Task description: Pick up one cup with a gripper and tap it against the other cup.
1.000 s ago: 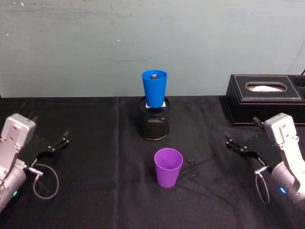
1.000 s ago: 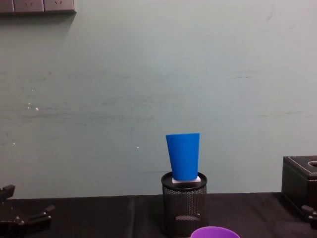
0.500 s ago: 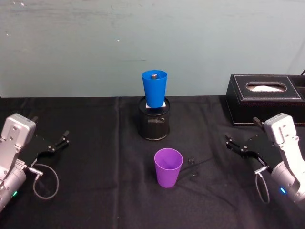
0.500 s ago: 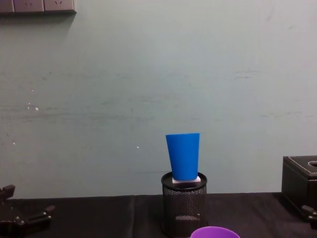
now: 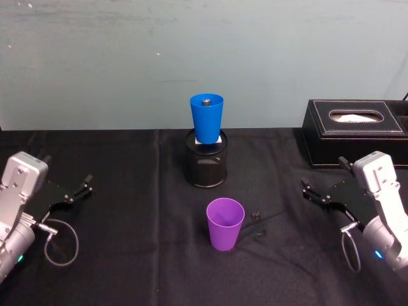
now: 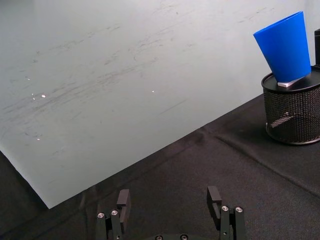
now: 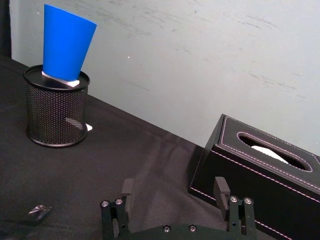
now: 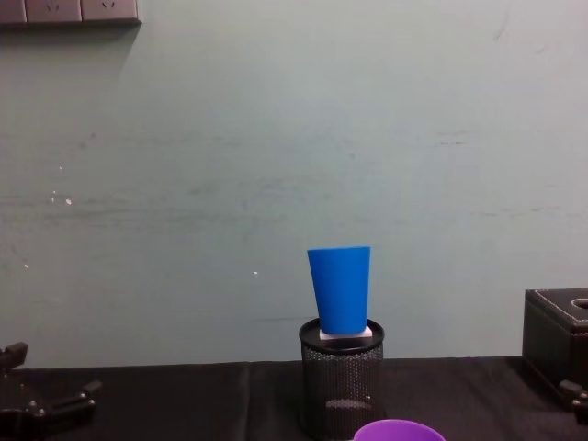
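Note:
The purple cup [image 5: 225,223] stands upright on the black tablecloth at the middle front; its rim [image 8: 398,430] peeks in at the chest view's lower edge. Behind it the blue cup [image 5: 206,118] sits base-down on top of a black mesh pen holder [image 5: 205,167], also seen as the blue cup [image 8: 340,289] from the side. My left gripper [image 5: 67,173] rests open at the table's left, far from both cups, its fingers spread wide [image 6: 169,197]. My right gripper [image 5: 324,175] rests open at the right, nothing between its fingers [image 7: 174,187].
A black tissue box [image 5: 357,131] stands at the back right, close behind the right gripper. A small dark scrap [image 5: 257,215] lies just right of the purple cup. A pale wall [image 8: 276,138] closes the back of the table.

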Motion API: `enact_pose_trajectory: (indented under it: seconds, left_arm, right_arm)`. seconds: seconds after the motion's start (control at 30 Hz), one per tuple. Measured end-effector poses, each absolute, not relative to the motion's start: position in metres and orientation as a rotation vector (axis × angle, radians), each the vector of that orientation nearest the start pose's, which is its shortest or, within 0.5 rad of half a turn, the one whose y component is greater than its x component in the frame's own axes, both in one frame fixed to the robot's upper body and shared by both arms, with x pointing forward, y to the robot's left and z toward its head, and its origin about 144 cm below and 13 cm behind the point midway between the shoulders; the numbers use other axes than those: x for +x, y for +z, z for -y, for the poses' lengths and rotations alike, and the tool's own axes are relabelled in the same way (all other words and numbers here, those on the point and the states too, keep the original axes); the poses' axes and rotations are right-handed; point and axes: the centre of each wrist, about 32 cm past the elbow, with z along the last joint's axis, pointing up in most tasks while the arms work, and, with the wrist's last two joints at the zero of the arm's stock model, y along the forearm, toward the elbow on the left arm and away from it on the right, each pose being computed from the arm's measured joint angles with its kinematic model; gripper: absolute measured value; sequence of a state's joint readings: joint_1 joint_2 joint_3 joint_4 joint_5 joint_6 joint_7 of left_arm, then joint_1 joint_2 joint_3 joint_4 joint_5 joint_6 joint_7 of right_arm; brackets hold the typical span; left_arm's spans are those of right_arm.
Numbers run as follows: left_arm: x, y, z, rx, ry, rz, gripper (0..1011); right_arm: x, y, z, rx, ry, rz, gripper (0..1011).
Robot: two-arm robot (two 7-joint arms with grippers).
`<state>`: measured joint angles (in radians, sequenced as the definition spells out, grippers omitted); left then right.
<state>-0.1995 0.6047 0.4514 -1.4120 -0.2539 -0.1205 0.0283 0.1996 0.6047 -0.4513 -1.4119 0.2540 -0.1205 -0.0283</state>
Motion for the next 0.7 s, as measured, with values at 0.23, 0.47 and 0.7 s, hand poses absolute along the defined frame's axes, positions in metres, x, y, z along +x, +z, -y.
enact_pose_trajectory:
  seconds: [0.23, 0.47, 0.7]
  left_arm:
    - [0.4886, 1.1398, -0.3097, 0.304, 1.248, 0.285, 1000]
    - [0.4886, 1.1398, -0.3097, 0.304, 1.248, 0.285, 1000]
    - [0.4886, 1.1398, -0.3097, 0.304, 1.248, 0.285, 1000]
  right_arm:
    - [0.4886, 1.1398, 0.3097, -0.305, -1.248, 0.285, 1003]
    - [0.4886, 1.1398, 0.3097, -0.304, -1.248, 0.285, 1003]
    - [0.4886, 1.1398, 0.3096, -0.304, -1.248, 0.285, 1003]
